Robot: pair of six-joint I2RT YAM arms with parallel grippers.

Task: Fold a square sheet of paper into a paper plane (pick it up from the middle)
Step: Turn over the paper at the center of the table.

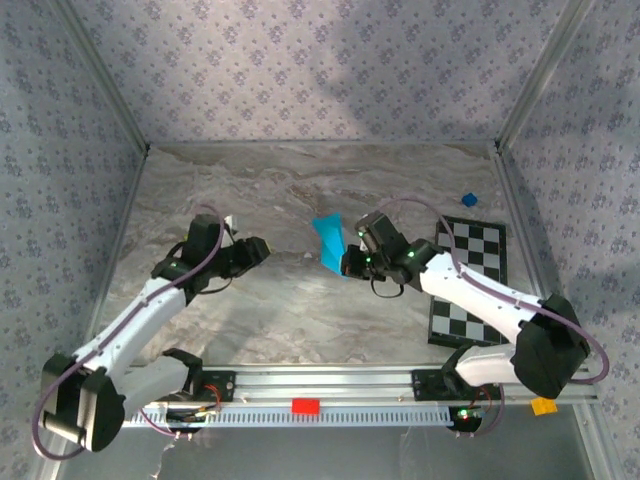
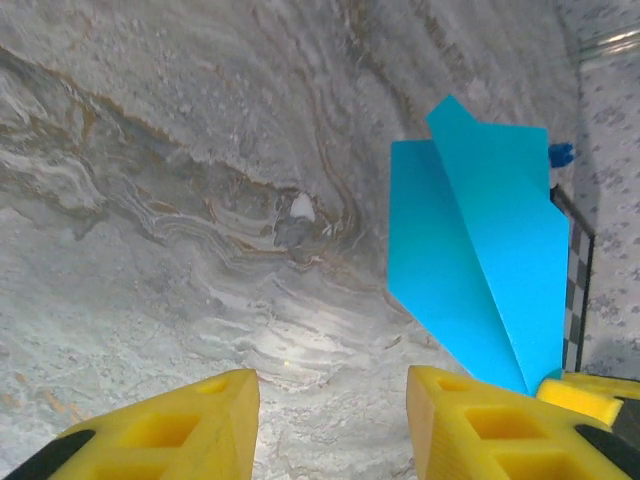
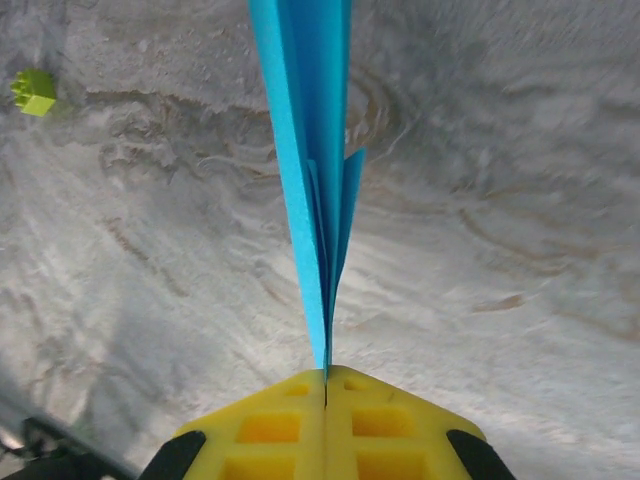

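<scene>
My right fingers (image 3: pixel 270 430) are clamped on one tip of the paper plane (image 3: pixel 310 150), held on edge above the surface (image 3: pixel 520 200); my left fingers (image 2: pixel 480 420) stand apart, well to the left of it. A good crease likely needs a firm right clamp and the left closing squarely on the fold.

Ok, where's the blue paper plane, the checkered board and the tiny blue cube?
paper plane (image 1: pixel 328 243), top view, middle of its folded body.
checkered board (image 1: pixel 478 245), top view, a bare patch near its far end.
tiny blue cube (image 1: pixel 469 199), top view, its top face.
</scene>
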